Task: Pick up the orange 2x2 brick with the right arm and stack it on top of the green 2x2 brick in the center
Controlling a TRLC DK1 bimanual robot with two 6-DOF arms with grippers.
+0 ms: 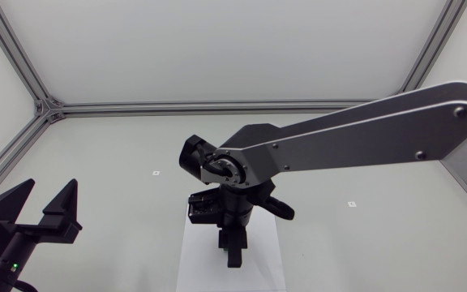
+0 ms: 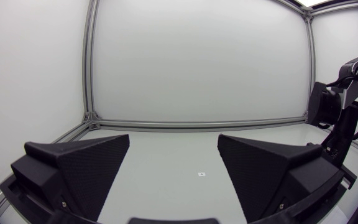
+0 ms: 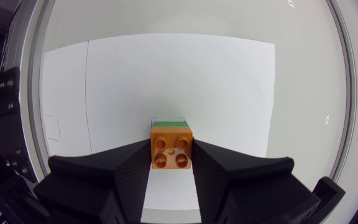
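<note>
The orange plastic 2x2 brick (image 3: pixel 171 149) is upright with its four round studs facing up. The fingers of the right end effector (image 3: pixel 171 157) clamp it on two opposite sides. The green plastic 2x2 brick (image 3: pixel 169 124) lies directly beneath it, with only one edge strip visible. Both are positioned over the middle of the white paper sheet (image 3: pixel 166 74).

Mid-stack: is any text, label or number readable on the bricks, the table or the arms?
No text can be read.
The small square markers on the table are too small to make out.
The orange brick, the green brick and the white sheet show no print.
</note>
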